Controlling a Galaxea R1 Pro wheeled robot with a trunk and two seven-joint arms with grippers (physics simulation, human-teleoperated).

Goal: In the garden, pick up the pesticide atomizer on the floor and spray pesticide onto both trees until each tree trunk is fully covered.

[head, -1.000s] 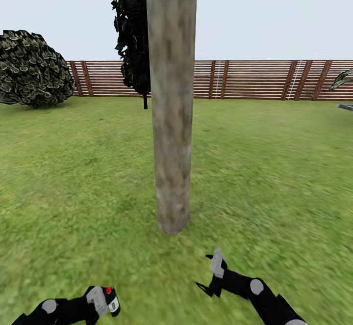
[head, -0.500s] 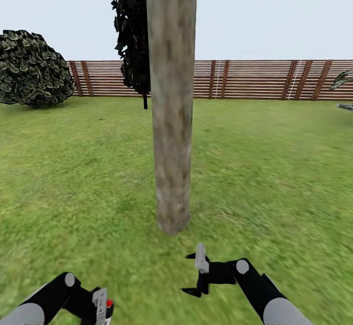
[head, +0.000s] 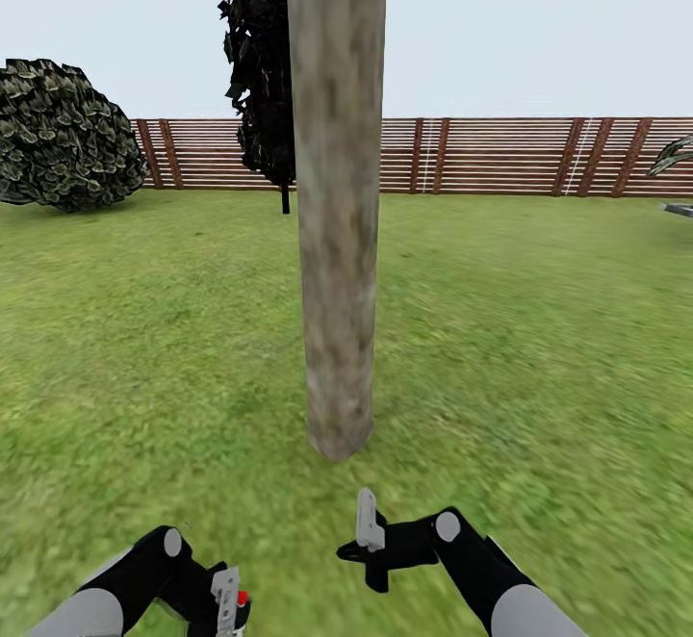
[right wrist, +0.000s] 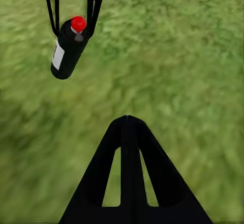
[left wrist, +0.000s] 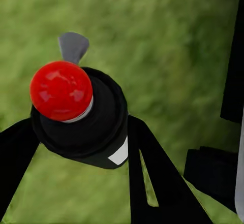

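Grass [head: 539,329]: L gripper [head: 229,608] w/ atomizer [left wrist: 81,117]

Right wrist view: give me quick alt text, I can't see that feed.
The left gripper holds the pesticide atomizer, a dark bottle with a red cap and white label, above blurred green grass. The right gripper is in the foreground, its fingers closed together with nothing between them.

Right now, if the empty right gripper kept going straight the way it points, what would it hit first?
Probably the grass. The right gripper looks shut, and the pesticide atomizer in the left gripper sits off that line, though depth is unclear.
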